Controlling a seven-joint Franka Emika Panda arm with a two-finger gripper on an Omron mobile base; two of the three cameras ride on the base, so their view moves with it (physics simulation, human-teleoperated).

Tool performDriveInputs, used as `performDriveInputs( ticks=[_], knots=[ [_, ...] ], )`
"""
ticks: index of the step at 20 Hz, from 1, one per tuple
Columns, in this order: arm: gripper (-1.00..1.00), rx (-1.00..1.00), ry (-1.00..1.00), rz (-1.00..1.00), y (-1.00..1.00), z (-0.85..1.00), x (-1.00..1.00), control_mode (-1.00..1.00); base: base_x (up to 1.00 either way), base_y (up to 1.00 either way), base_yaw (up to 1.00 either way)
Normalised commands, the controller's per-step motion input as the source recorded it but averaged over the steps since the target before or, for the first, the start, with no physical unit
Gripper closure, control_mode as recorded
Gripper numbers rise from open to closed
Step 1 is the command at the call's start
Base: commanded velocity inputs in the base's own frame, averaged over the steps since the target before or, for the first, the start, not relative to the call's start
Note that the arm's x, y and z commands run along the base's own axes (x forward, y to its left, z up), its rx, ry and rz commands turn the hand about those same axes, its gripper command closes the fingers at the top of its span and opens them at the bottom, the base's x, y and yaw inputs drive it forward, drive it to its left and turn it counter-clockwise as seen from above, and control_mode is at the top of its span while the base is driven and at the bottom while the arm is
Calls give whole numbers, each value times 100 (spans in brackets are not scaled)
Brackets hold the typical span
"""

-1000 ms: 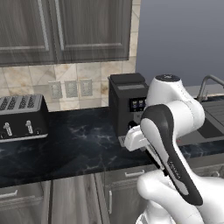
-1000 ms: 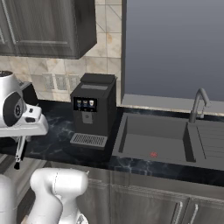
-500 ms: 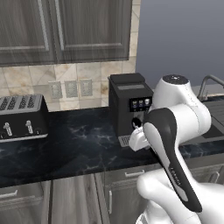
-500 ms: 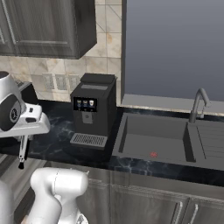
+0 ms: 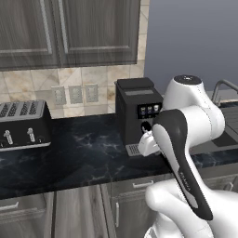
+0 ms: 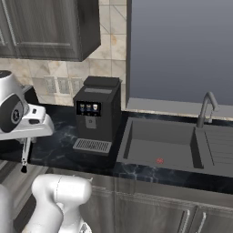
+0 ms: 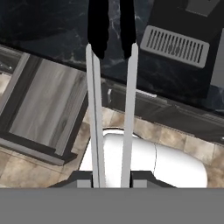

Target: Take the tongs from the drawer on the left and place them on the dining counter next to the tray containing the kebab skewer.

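The pincer, with two silvery fingers ending in black tips, hangs empty near the coffee machine. One coffee machine point(image 5: 138, 114), one toaster point(image 5: 23, 124) and one sink point(image 6: 159, 148) occupy the black bench point(image 5: 79, 155).

The table point(image 5: 88, 158), a black slab with white veins, carries a black toaster point(image 5: 21, 124) towards its left end and a black coffee machine point(image 6: 96, 113) further right, both near its back edge. A sink point(image 6: 159, 145), seemingly empty, is sunk into its right part.
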Motion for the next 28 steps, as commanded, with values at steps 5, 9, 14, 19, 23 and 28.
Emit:
performDriveInputs(
  ticks=[5,9,14,19,23,28],
  knots=[
    [100,0,0,0,-23,1,0,-100,0,0,0],
    [100,0,0,0,-25,0,0,-100,0,0,0],
    [100,0,0,0,-22,0,0,-100,0,0,0],
    [100,0,0,0,-22,0,0,-100,0,0,0],
    [100,0,0,0,-15,0,0,-100,0,0,0],
    [100,0,0,0,-1,0,0,-100,0,0,0]
  ],
)
